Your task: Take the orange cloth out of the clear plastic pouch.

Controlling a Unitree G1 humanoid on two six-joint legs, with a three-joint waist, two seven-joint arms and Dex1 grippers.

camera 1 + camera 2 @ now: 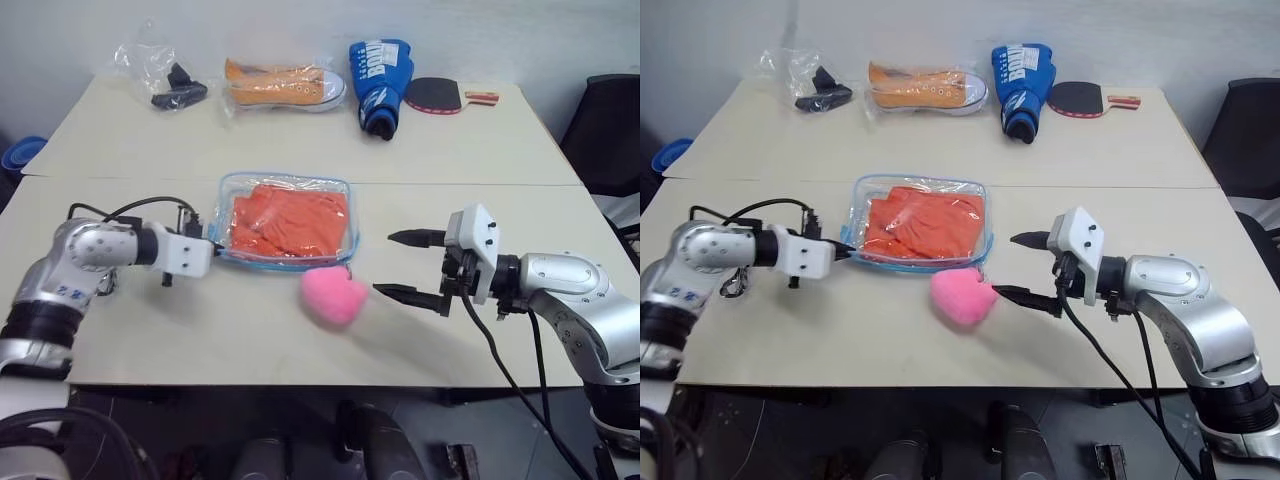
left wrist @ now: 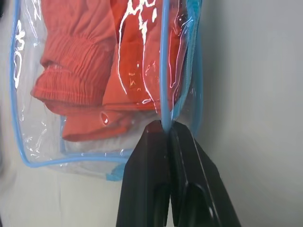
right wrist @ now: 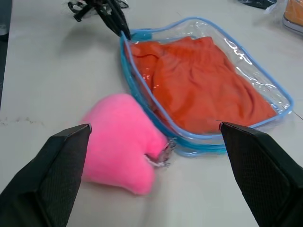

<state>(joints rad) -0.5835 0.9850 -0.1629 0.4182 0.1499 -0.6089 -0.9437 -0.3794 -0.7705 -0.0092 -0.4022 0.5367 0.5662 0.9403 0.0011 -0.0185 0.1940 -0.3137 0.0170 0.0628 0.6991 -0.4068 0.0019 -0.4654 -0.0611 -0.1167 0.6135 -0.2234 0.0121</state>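
The clear plastic pouch (image 1: 240, 186), edged in light blue, lies flat at the middle of the table with the wrinkled orange cloth (image 1: 290, 220) inside it. My left gripper (image 1: 214, 246) reaches in from the left and is shut on the pouch's blue edging at its near left corner (image 2: 165, 124). My right gripper (image 1: 383, 263) hovers open to the right of the pouch, jaws wide apart and empty. A pink plush heart (image 1: 333, 293) lies just in front of its fingers, against the pouch's near right corner.
Along the far edge lie a crinkled clear bag with a black item (image 1: 170, 85), a wrapped orange sneaker (image 1: 285, 86), a blue glove (image 1: 382, 85) and a red paddle (image 1: 437, 95). A black chair (image 1: 610, 130) stands at the right.
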